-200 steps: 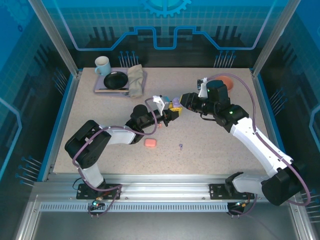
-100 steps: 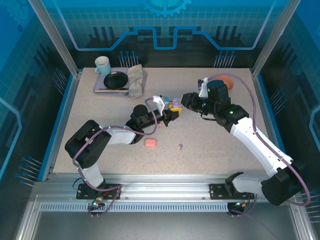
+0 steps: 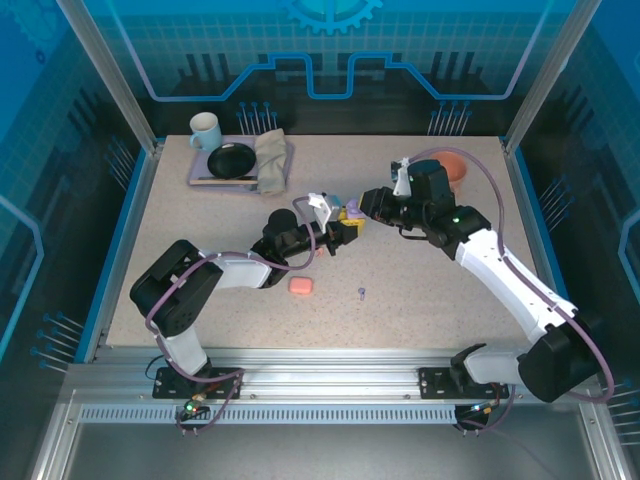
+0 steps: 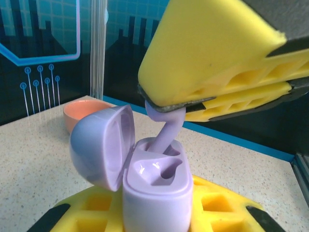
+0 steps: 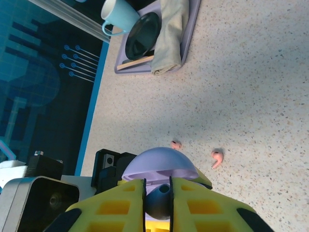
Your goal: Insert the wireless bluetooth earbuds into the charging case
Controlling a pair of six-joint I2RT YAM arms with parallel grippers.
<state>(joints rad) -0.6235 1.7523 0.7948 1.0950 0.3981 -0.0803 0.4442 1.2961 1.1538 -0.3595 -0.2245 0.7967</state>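
My right gripper (image 5: 158,197) pinches the lilac earbud (image 4: 165,126), my left gripper (image 3: 343,228) clamps the open lilac charging case (image 4: 155,191); a tilted stem could jam and twist the case.

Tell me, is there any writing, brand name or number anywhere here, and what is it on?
No readable words, brands or numbers anywhere.
The lilac charging case, the lilac earbud and the blue mug are blank.
The back wall bears a gear outline and circuit-style lines, no lettering.
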